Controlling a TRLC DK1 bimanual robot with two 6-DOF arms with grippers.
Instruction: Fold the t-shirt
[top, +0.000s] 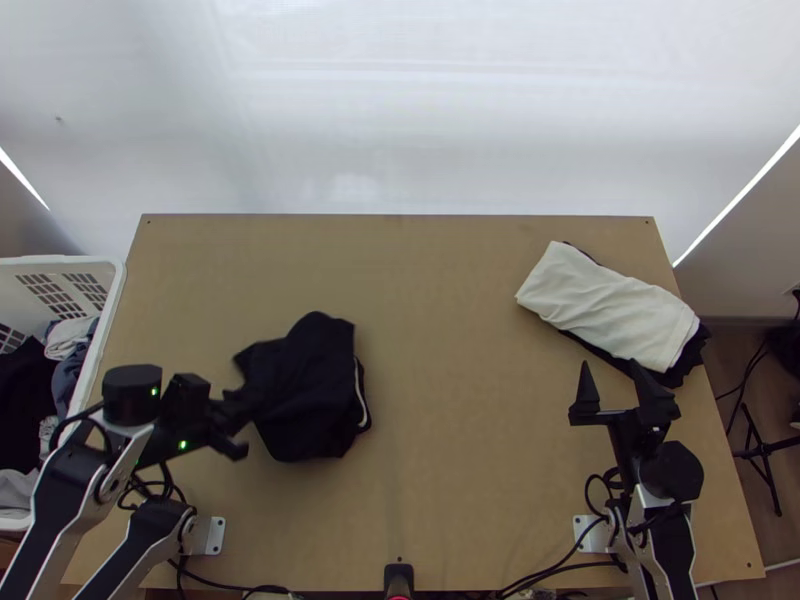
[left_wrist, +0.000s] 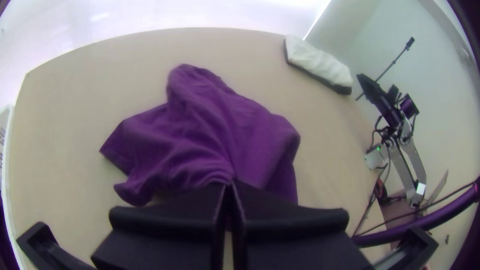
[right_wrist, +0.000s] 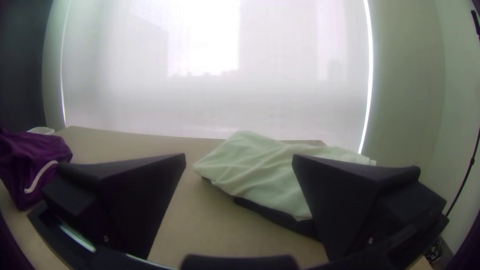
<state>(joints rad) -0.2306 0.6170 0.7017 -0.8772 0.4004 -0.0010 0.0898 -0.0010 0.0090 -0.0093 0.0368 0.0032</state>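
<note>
Beyond the far edge of the tabletop (top: 440, 480), a white screen (top: 400, 120) spans the back of the work area. The surface is flat, light wood, with small dark marks near its corners. A white basket (top: 113, 300) of mixed clothes stands at the left side; a black stand (top: 766, 455) occupies the floor at the right. A folded white cloth (top: 610, 310) lies over a dark cloth (top: 695, 358) at the far right. The shirt (top: 300, 400) sits left of centre: dark, bunched, creased, with a pale curved strip (top: 361, 395) at its right side. Left pincer (top: 242, 408): pressed together, pinching the shirt's left part. Right pincer (top: 616, 375): spread, near the white cloth.
</note>
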